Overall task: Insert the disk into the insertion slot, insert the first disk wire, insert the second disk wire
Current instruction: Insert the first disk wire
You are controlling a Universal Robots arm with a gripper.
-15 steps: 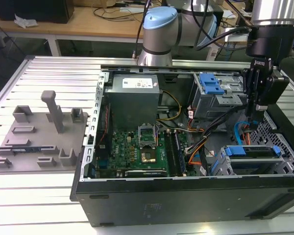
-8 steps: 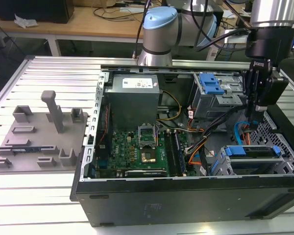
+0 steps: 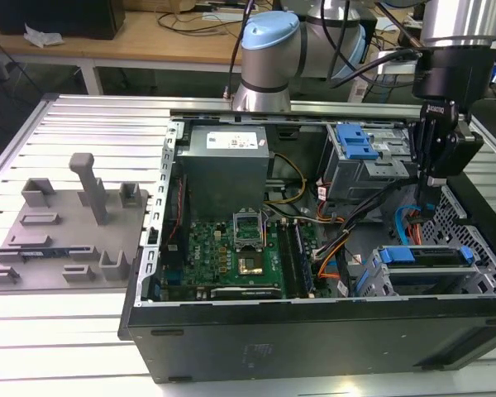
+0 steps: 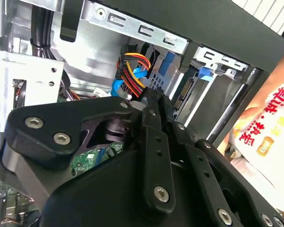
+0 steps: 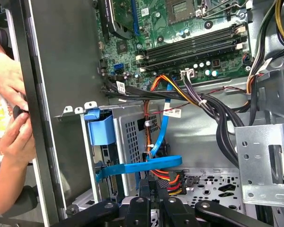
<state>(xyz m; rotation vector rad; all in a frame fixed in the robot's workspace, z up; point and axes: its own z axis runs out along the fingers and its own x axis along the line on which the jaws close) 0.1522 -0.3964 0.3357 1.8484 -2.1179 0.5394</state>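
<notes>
Gripper (image 3: pixel 430 211) hanging inside the open computer case (image 3: pixel 314 339), between the insertion slot (image 3: pixel 370 279) and the taller cage with the blue latch (image 3: pixel 355 142); its fingers (image 4: pixel 154 142) stand drawn together, though whether a plug is nipped between them cannot be told; disk (image 3: pixel 423 256) lying in the insertion slot, its blue carrier handle at the slot's mouth, so the first step reads as done; blue flat cable (image 5: pixel 146 166) and a bundle of orange, red and yellow wires (image 5: pixel 173 178) lying beside the slot's perforated wall, close to the fingertips in the first wrist view; the work in hand appears to be a disk wire. Good practice, by judgement: bring the plug square to the disk's socket; keep the neighbouring bundle out of the path; press gently along the socket's axis, never across it; a person's hands are in view beyond the case wall, so slow travel seems prudent.
</notes>
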